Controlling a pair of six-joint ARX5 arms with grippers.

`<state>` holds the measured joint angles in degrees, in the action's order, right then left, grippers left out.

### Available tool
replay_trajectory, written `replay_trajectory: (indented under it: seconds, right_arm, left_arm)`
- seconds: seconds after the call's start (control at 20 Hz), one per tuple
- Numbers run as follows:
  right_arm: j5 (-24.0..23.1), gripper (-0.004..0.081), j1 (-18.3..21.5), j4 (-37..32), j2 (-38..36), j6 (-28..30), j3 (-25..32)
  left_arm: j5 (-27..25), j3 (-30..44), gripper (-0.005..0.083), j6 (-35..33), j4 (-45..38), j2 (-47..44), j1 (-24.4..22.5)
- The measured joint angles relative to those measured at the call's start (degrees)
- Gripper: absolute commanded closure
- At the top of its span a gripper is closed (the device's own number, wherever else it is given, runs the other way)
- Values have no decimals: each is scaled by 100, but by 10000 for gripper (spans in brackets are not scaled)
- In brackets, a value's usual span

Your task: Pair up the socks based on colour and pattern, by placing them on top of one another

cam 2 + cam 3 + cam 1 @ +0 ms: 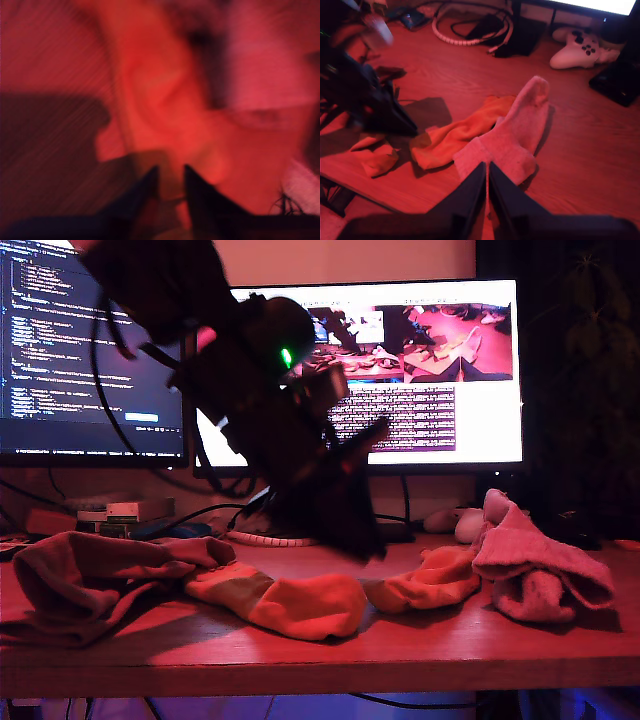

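Bare wooden desk (600, 165) lies open beside the pale pink fuzzy sock (517, 135); behind it, the white game controller (577, 50), coiled white cable (465, 35) and black monitor stand (527, 35) block passage.

My second gripper (487, 172) seemingly pinching pink sock (517, 135)

My first wrist view is blurred throughout; the pincer (170, 172) tips show a gap between them.

My first gripper (170, 172) angled down, fingers slightly apart; my second gripper (486, 170) low, fingers nearly closed.
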<state>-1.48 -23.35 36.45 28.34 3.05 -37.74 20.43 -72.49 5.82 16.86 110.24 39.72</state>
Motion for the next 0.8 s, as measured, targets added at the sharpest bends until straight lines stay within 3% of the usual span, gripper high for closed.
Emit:
replay_trajectory:
  seconds: [0.65, 0.8]
  right_arm:
    - [96, 780, 0, -90, 0, 2, 0]
    - [120, 780, 0, -116, 0, 2, 0]
  left_arm:
    - [-280, -297, 380, 455, 350, 267, 15]
    - [-286, -297, 413, 581, 378, 352, 79]
